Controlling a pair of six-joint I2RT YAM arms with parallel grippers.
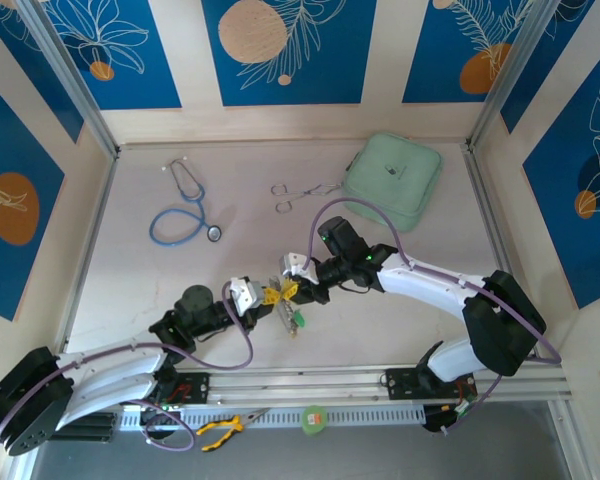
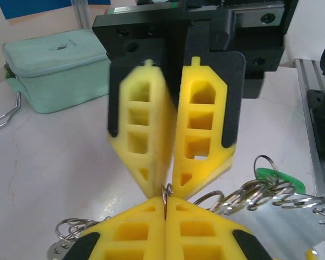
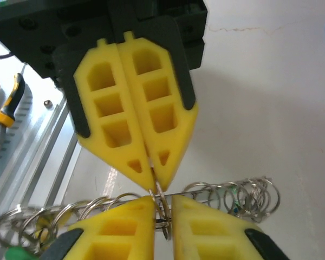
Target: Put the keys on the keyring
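Left hand (image 2: 166, 203) and right hand (image 3: 163, 206) meet tip to tip above the surface (image 1: 180, 290), the left pinched shut on one small split ring (image 2: 166, 190), the right still closing on it. The keys (image 2: 260, 189) dangle beside them, and the pale bar below is perhaps the keyring (image 1: 289, 314). Best to work the ring open slowly, without tugging.

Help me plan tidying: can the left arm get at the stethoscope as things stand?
Probably not yet. The left gripper is shut on a small metal ring that the right gripper is still closing on. Bare table lies between it and the stethoscope.
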